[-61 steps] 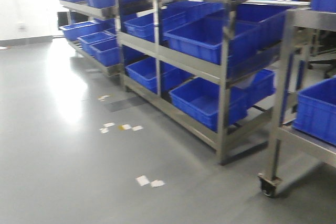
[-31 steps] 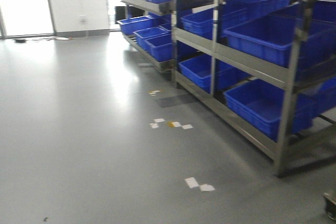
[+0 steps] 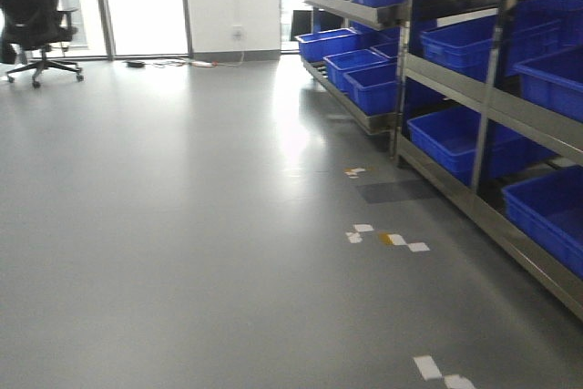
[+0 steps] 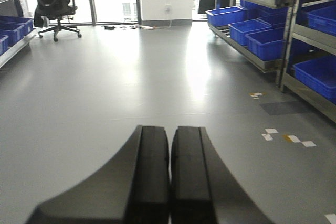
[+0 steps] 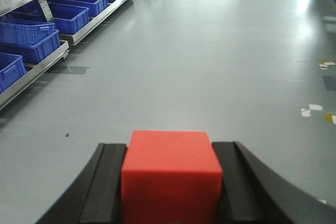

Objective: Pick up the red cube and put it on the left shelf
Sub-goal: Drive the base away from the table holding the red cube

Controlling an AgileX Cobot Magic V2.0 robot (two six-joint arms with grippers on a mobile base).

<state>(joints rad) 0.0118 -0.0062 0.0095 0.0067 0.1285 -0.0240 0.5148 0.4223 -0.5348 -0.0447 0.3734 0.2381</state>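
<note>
R end effector [image 5: 170,150] grips red cube [image 5: 170,182] | L end effector [image 4: 169,135] closed, empty | floor [image 5: 210,51] open | left shelf [image 5: 94,20] edge-side

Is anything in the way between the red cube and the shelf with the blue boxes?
No, nothing visible. Only bare grey floor lies between the red cube, held by the right gripper, and the left shelf.

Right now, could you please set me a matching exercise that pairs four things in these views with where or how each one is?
1 red cube
2 left gripper
3 office chair
4 tape marks

A shut, empty
B by the windows
C in the right gripper
D on the floor

Pairs: 1-C, 2-A, 3-B, 4-D
</note>
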